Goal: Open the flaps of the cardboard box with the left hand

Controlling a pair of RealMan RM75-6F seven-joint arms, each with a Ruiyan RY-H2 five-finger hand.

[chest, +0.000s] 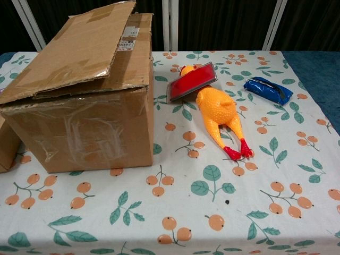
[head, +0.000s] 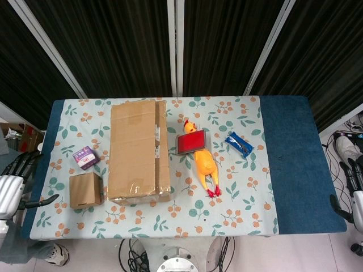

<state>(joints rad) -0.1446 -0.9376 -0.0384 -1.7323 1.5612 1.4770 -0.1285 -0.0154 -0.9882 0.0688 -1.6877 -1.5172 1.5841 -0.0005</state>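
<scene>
At 8 o'clock in the head view, off the table's left edge, left hand (head: 12,184): fingers apart, thumb out toward the table, holding nothing, touching nothing. Partly cut off by the frame edge. Right hand (head: 353,190) at 4 o'clock, off the table's right edge, mostly cropped; fingers look spread, nothing in it. Neither hand shows in the chest view.

Cardboard box (head: 139,150) sits left of centre on the table (head: 295,164), well apart from both hands. Plain brown corrugated, rectangular, clear tape on the front face and seams. Top flaps not flat: chest view shows the left flap tilted up over the other, gap under its front edge. Inside not visible.

Small brown carton (head: 85,190) just beside the box at its 8 o'clock; chest view cuts it to a sliver. Purple packet (head: 86,157) at the carton's 12 o'clock, print too small to read.

Right of the box: yellow rubber chicken (head: 203,161), glossy, red feet, with a red flat tablet-like item (head: 191,142) leaning on its head end. Blue crinkly wrapper (head: 239,144) at 3 o'clock of that.

Tablecloth: white, leaf-and-orange-fruit print, over blue.
</scene>
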